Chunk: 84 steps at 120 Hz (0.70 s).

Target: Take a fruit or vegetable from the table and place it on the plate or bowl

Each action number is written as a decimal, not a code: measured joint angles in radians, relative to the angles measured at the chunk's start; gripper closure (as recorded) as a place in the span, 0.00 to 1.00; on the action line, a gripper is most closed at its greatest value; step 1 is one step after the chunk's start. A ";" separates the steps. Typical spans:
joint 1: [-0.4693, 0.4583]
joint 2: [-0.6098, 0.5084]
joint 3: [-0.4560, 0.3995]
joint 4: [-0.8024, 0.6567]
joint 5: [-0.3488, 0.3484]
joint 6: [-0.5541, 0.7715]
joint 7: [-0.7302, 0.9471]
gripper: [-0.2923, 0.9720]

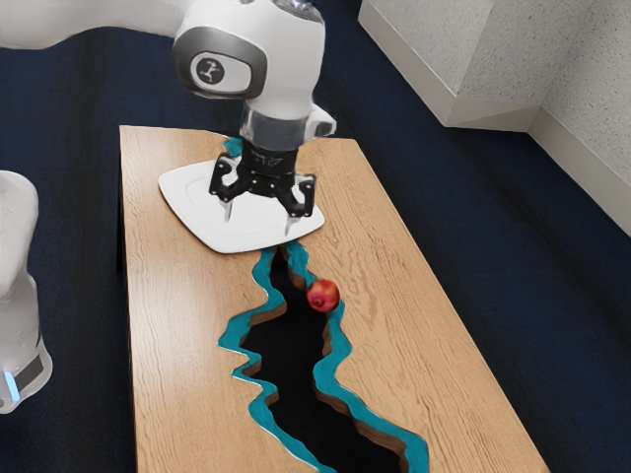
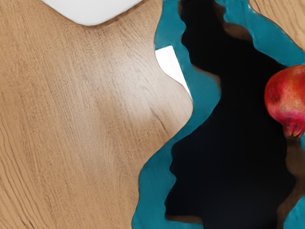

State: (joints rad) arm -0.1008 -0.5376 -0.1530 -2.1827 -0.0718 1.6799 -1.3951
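Observation:
A red pomegranate [image 1: 322, 295] rests on the wooden table at the edge of the dark, teal-rimmed inlay; the wrist view catches the pomegranate [image 2: 287, 101] beside that dark band. A white square plate [image 1: 187, 192] lies flat toward the table's far end, and a corner of the plate [image 2: 90, 9] appears in the wrist view. My black gripper [image 1: 258, 219] hangs open above the plate's near edge, with nothing between its fingers. The pomegranate lies a short way in front of it, toward the exterior view's right.
The table [image 1: 414, 325] has a winding black inlay with a teal border [image 1: 286, 365] running down its length. Dark blue floor surrounds the table. A pale wall base [image 1: 473, 69] stands at the upper right. Part of a white robot base [image 1: 15, 296] is at the left edge.

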 joint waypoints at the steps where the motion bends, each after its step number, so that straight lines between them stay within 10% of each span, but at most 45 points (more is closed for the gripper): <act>1: 0.000 0.003 -0.002 -0.006 0.002 0.013 0.010 0.23; 36: -0.032 0.252 0.033 -0.011 0.008 0.350 0.447 0.24; 84: -0.035 0.282 0.056 -0.044 -0.061 0.498 0.818 0.24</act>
State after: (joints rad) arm -0.1353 -0.2558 -0.0972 -2.2271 -0.1331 2.1775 -0.5766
